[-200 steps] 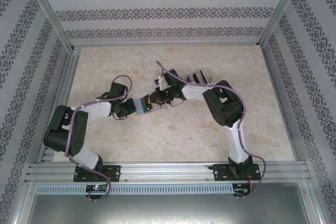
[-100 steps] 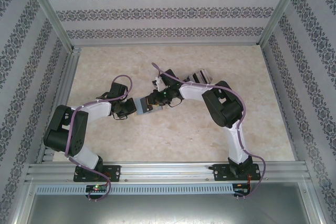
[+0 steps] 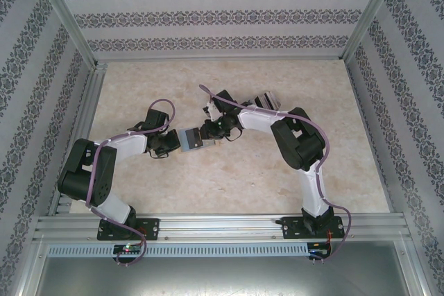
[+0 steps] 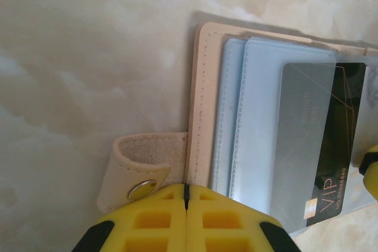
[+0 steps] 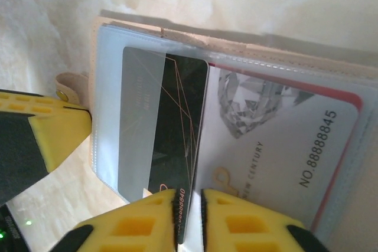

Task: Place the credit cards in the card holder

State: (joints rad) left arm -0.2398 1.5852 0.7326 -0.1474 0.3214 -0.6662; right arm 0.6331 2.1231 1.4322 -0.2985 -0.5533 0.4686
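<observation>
The beige card holder (image 3: 191,136) lies open on the marble table, its clear sleeves (image 4: 260,116) facing up. My left gripper (image 4: 186,190) is shut on the holder's stitched cover edge next to the snap strap (image 4: 139,169). A black credit card (image 5: 177,134) sits partly inside a sleeve, its near end sticking out between the pads of my right gripper (image 5: 189,196). Those jaws stand slightly apart: the card rests against the left pad, with a gap to the right one. A white and red card (image 5: 277,140) lies in the neighbouring sleeve.
A small grey and white object (image 3: 265,99) lies on the table behind the right arm. Aluminium rails (image 3: 222,223) border the near edge, and patterned walls close in the other sides. Both grippers (image 3: 200,135) meet at the table's middle.
The right gripper has shifted a little to the right and its jaws have loosened on the black card. The left arm and the holder have stayed put.
</observation>
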